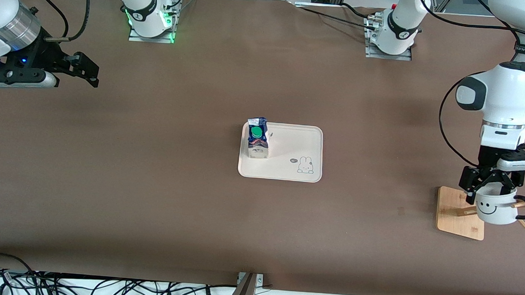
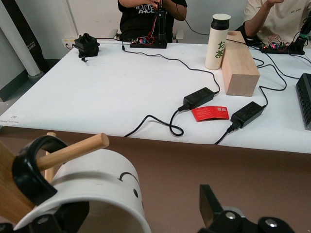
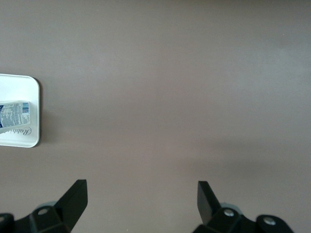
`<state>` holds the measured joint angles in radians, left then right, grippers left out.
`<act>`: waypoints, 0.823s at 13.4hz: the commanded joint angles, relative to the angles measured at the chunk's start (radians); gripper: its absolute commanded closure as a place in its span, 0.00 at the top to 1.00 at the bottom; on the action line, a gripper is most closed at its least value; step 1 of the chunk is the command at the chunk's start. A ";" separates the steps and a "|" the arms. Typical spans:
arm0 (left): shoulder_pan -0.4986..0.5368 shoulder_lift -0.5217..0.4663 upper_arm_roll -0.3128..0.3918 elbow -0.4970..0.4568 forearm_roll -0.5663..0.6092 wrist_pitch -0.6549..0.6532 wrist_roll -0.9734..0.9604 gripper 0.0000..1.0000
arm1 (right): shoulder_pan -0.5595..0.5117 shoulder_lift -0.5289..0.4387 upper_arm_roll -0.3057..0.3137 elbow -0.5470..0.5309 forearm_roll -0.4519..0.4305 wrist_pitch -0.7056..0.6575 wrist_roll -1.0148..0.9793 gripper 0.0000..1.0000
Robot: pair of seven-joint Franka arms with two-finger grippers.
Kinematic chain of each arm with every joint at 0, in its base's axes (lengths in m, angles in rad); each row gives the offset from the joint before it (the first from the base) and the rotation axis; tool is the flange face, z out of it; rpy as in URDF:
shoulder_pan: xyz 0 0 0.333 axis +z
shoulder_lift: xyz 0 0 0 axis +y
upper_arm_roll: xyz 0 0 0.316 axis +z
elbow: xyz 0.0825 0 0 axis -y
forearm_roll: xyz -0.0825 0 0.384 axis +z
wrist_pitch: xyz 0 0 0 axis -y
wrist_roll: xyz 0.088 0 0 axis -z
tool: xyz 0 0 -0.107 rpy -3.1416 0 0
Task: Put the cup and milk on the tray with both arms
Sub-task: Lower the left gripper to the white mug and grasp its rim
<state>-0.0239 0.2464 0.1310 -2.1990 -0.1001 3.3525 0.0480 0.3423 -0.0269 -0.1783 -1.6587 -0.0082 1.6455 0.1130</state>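
From the front view one tray (image 1: pixel 284 166), one milk (image 1: pixel 257 138), one cup (image 1: pixel 494 206) and two arms are counted. The tray is seen at the middle of the table, and the milk is stood upright on it, at the tray's end toward the right arm, green cap up. The cup is found well apart from the tray, toward the left arm's end of the table, hung by its black handle on a peg of the wooden rack (image 1: pixel 456 214), smiley face turned to the front camera. The left gripper (image 1: pixel 494 181) is pointed down at the cup, its fingers spread wide across the rim; whether they touch the cup cannot be told. The right gripper (image 1: pixel 81 69) is pointed straight down over bare table, well apart from the tray toward the right arm's end, its fingers spread wide with nothing between them; the arm is cut off by the picture's edge. In the left wrist view the cup (image 2: pixel 92 194) is seen close between the two fingers (image 2: pixel 209 206), one of them mostly hidden by the cup wall, and the peg (image 2: pixel 73 150) is passed through the handle. In the right wrist view both fingers (image 3: pixel 73 199) are seen wide apart over brown table, with only a corner of the tray (image 3: pixel 24 82) and an edge of the milk (image 3: pixel 14 115) shown.
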 commanded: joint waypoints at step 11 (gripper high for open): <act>-0.001 0.008 0.010 0.012 -0.021 0.002 0.019 0.00 | -0.002 0.025 -0.003 0.036 -0.007 0.019 0.004 1.00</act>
<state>-0.0237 0.2496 0.1413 -2.1983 -0.1002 3.3525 0.0474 0.3423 -0.0148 -0.1793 -1.6494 -0.0082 1.6660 0.1130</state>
